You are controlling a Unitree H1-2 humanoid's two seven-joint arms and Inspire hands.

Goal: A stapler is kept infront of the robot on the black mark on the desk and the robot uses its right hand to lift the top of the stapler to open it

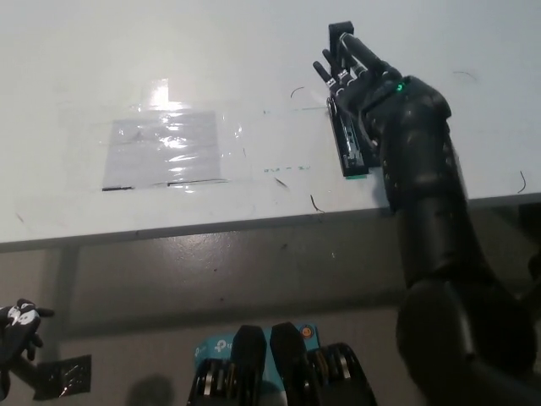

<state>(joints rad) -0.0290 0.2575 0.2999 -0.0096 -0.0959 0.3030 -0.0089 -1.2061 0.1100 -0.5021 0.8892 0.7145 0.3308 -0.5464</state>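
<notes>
The black stapler lies on the white desk (254,76) at the right, and its base (348,150) shows a green edge at the near end. My black right hand (365,85) is shut on the stapler's top (341,34), which is raised off the base and pokes out beyond my fingers toward the far side. My right arm hides the black mark under the stapler. My left hand (17,323) rests low at the lower left, below the desk edge.
A grey rectangle under shiny clear tape (161,150) lies on the desk at the left. The desk's front edge (254,222) runs across the middle of the view. A blue box (208,348) sits on the floor below. Small pen marks dot the desk.
</notes>
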